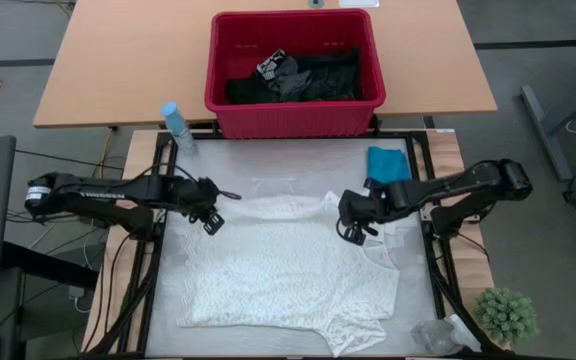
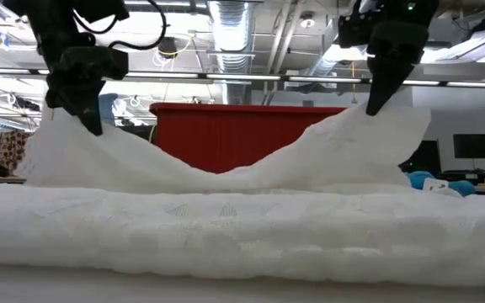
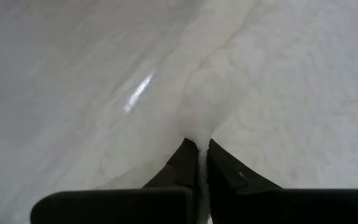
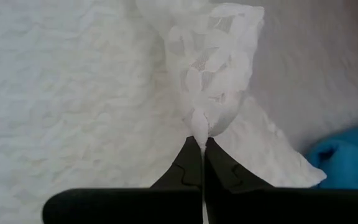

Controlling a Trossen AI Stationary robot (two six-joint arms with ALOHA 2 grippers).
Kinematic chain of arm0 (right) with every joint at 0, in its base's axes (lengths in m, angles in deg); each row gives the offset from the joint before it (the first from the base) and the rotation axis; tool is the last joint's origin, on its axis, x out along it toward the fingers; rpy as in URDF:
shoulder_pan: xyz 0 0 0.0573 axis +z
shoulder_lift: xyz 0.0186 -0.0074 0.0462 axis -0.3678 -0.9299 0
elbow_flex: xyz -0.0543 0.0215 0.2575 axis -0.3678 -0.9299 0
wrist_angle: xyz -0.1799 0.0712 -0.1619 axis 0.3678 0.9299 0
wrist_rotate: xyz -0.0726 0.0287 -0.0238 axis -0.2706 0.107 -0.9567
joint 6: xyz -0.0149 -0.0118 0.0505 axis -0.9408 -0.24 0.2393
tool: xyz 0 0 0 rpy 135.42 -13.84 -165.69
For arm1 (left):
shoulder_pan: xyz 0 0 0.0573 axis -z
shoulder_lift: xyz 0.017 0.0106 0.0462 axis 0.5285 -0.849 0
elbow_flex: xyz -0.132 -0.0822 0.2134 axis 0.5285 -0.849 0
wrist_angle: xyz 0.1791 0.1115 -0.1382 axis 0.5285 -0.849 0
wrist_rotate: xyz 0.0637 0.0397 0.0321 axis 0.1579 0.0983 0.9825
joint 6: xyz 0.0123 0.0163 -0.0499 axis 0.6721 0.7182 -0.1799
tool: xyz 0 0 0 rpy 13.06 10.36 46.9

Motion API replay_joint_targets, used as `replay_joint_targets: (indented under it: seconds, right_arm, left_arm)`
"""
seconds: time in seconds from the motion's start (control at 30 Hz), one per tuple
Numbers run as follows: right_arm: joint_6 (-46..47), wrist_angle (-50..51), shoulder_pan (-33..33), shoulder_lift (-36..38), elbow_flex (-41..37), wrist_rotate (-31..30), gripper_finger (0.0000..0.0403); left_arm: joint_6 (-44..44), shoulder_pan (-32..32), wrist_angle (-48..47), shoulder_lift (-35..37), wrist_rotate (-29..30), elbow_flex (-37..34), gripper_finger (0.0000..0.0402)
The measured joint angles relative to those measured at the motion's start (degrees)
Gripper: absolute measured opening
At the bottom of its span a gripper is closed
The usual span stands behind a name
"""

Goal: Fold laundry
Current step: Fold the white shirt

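You are looking at only one readable marking: pale lettering running along the left arm (image 1: 98,195) in the high view, which appears to be spelling "TROSSEN", though the letters are showing very small. Nothing else is carrying legible text, labels or numbers in any view.

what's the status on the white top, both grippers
Left gripper and right gripper each shut on white lacy top, far corners lifted. Teal garment beside it, nothing blocking.
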State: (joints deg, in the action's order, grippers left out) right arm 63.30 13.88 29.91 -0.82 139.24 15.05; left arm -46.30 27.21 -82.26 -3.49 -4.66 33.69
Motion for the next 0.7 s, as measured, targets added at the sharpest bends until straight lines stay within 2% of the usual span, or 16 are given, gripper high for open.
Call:
replay_joint_targets:
  seconds: [0.37, 0.7]
  right_arm:
    - [8.93, 4.16, 7.41, 0.0, 0.0, -0.13, 0.0018]
    - [14.36, 1.52, 12.06, -0.09, -2.65, -0.05, 0.0018]
  left_arm:
    - [-6.22, 8.11, -2.38, 0.04, 1.29, 0.0, 0.0]
    - [-11.04, 10.14, -0.51, 0.04, 1.63, -4.23, 0.0]
